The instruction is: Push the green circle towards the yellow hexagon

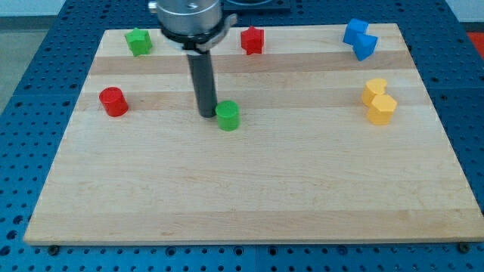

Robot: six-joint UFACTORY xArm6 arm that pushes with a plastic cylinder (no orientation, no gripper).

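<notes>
The green circle [228,115] is a short green cylinder near the middle of the wooden board [242,196]. My tip [209,114] stands just to the view's left of it, touching or almost touching its side. The yellow hexagon [381,109] sits far at the view's right, roughly level with the green circle, with another yellow block [373,90] pressed against its upper left.
A red cylinder [113,101] sits at the view's left. A green star-like block [139,41] and a red star-like block [252,40] lie along the top edge. Two blue blocks [360,39] sit together at the top right.
</notes>
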